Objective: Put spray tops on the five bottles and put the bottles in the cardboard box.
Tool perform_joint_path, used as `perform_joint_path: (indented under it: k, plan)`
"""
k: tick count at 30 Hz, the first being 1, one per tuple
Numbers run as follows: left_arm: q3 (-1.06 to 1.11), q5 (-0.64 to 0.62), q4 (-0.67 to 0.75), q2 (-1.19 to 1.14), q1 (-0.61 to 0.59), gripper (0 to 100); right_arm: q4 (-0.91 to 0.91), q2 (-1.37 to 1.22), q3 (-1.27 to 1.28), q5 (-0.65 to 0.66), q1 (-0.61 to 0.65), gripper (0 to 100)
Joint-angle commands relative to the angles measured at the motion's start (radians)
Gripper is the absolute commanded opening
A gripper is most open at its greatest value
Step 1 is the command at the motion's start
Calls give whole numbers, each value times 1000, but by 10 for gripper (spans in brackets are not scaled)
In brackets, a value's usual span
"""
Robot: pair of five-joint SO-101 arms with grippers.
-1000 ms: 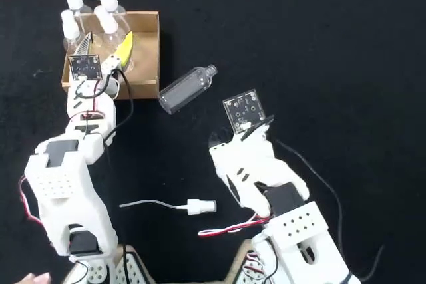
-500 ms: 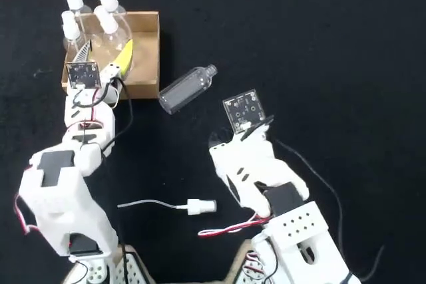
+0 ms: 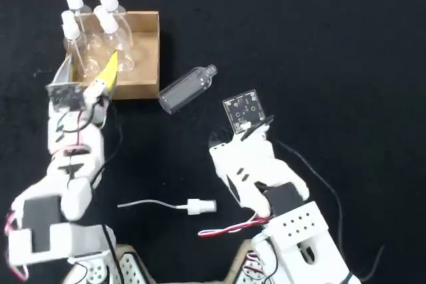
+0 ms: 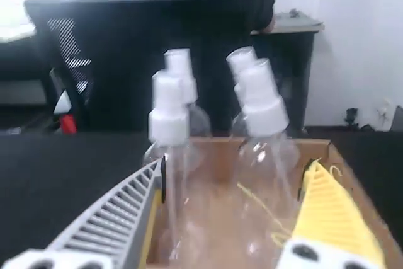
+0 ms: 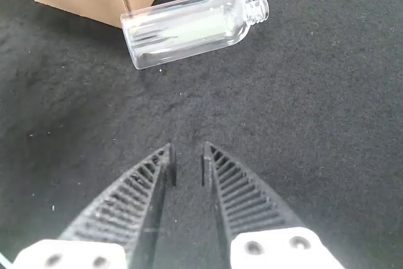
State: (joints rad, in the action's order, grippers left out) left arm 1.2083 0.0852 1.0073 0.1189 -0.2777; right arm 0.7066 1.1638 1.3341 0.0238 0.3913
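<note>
We see the left arm (image 3: 70, 157) and right arm (image 3: 253, 167) in white plastic, with black motors and red and black cables. The left gripper (image 4: 236, 168) has ribbed grey and yellow jaws, the right gripper (image 5: 187, 149) 2 dark ones.

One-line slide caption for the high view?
Four capped bottles stand in the cardboard box; the fifth bottle lies uncapped beside it, spray top loose on the table.

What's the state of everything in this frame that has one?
Four bottles: upright in box, capped.
Fifth bottle: lying on table beside box, no top.
Spray top: loose on table, unattached.
Box: open-topped.
Left hand: open, empty, at box.
Right hand: slightly open, empty.
</note>
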Motion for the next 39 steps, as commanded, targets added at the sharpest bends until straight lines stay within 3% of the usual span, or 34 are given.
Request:
perform_joint_path:
  k: [1, 9, 15, 24, 26, 32, 39]
  plan:
    - [105, -58, -209, 190, -107, 332, -17, 12, -5, 2, 11, 78]
    - [174, -57, -706, 554, -378, 332, -23, 13, 8, 2, 11, 78]
    - [157, -54, -1043, 735, -387, 332, -25, 13, 12, 2, 11, 78]
    - [-88, 72, -1699, 790, -383, 332, -18, 13, 13, 2, 11, 78]
    - [-114, 92, -1761, 796, -384, 332, -18, 13, 13, 2, 8, 78]
    - [-107, 157, -1780, 787, -364, 332, -18, 13, 13, 0, 6, 78]
    - [-124, 169, -1924, 786, -168, 334, -25, 12, 15, -2, 6, 78]
